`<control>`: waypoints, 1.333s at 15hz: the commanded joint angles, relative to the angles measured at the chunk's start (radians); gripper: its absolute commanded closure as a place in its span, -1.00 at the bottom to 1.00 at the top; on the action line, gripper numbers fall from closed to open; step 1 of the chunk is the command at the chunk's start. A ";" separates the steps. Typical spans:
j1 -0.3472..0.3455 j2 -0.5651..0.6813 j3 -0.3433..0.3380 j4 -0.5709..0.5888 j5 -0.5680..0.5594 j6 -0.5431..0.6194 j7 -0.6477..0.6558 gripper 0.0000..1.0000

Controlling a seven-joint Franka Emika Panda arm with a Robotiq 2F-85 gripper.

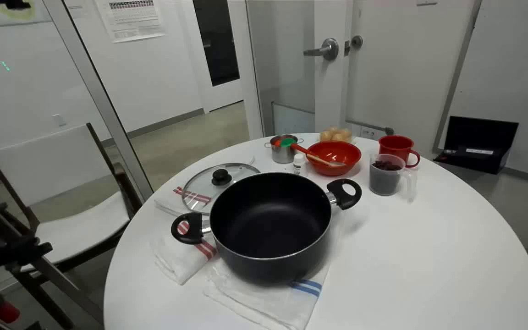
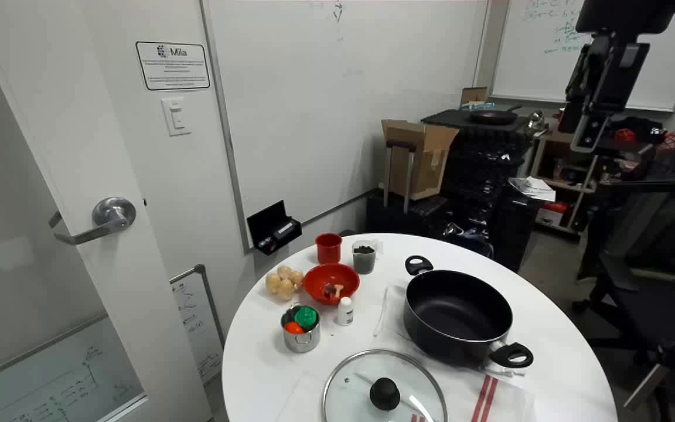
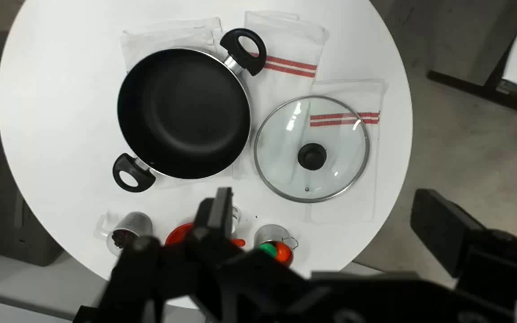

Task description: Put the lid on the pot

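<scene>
just beside the pot (image 3: 184, 114) lies the lid (image 3: 281, 152), knob (image 3: 312, 156) upward, over parts of two red-striped towels (image 3: 281, 83), one of which runs beneath a handle (image 3: 240, 56) of the pot. the pot itself stands open and upright on a blue-striped towel (image 1: 273, 300). higher than the pot and well apart from it hangs the gripper (image 3: 321, 208), its jaws spread wide.

other things share the white table (image 1: 410, 266) with the pot, in both exterior views. near the pot is a small white bottle (image 2: 345, 313); past that, farther from the pot, are a red bowl (image 2: 329, 271) and a steel cup (image 2: 302, 341) holding green and orange things (image 2: 305, 317). near the pot's other handle (image 3: 144, 181) stands a clear jug (image 1: 384, 183) of dark bits (image 1: 385, 165), and farther from the pot than the jug, a red mug (image 1: 394, 145). beyond the bowl, seen from the pot, are some pale round things (image 2: 285, 289).
</scene>
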 commanded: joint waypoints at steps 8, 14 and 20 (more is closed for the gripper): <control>0.000 0.000 0.000 0.002 0.000 -0.002 0.000 -1.00; 0.013 0.154 0.016 0.106 -0.009 0.006 -0.010 -1.00; 0.041 0.421 0.057 0.293 -0.017 0.006 -0.024 -1.00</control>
